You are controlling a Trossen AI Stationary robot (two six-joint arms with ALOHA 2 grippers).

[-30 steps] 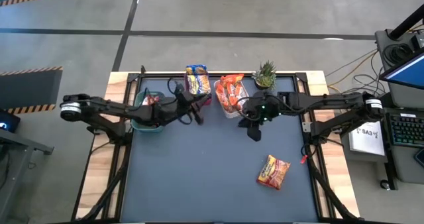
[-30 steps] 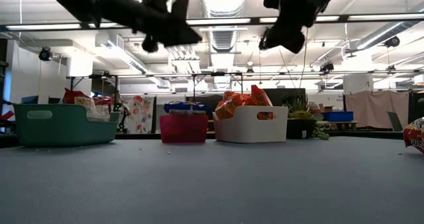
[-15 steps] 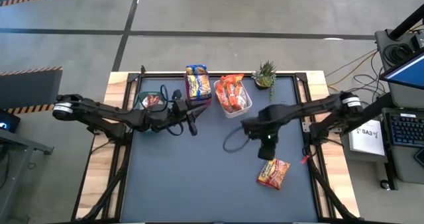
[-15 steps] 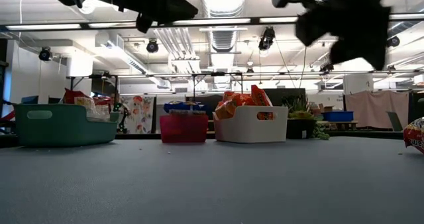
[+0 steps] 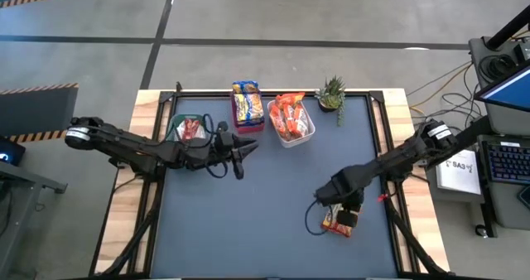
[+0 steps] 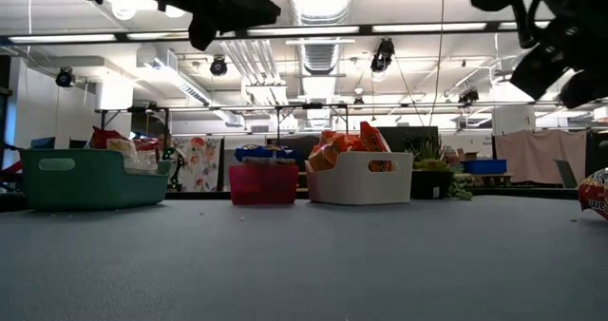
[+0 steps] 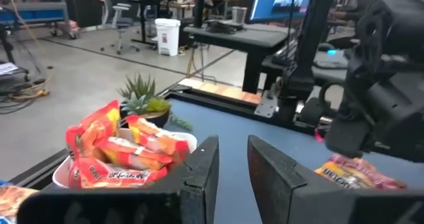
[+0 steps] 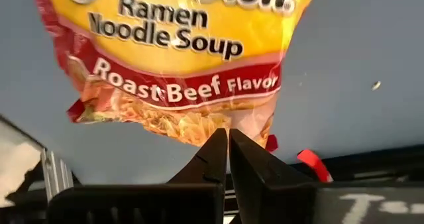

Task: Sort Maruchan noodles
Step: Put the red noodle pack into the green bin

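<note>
One Maruchan noodles packet (image 5: pixel 332 223), yellow and red, lies flat on the dark mat near the table's right near corner; it fills the right wrist view (image 8: pixel 179 65). My right gripper (image 5: pixel 346 212) grips it, pointing steeply down, fingers shut (image 8: pixel 228 139), just above the table. My left gripper (image 5: pixel 247 150) hovers level beside the red bin, its fingers (image 7: pixel 233 164) slightly apart with nothing between them. Other packets lie in the green bin (image 5: pixel 184 131), the red bin (image 5: pixel 247 106) and the white bin (image 5: pixel 291 118).
The three bins stand in a row along the far edge (image 6: pixel 90 179) (image 6: pixel 263 183) (image 6: pixel 359 179). A small potted plant (image 5: pixel 331 94) stands right of the white bin. Bare mat (image 5: pixel 265 205) spreads over the middle and near left.
My right gripper has swung from beside the white bin toward the table's near right, sinking and tipping from nearly level to steeply down, and now grips the loose packet. My left gripper has drawn a little away from the red bin toward the near edge.
</note>
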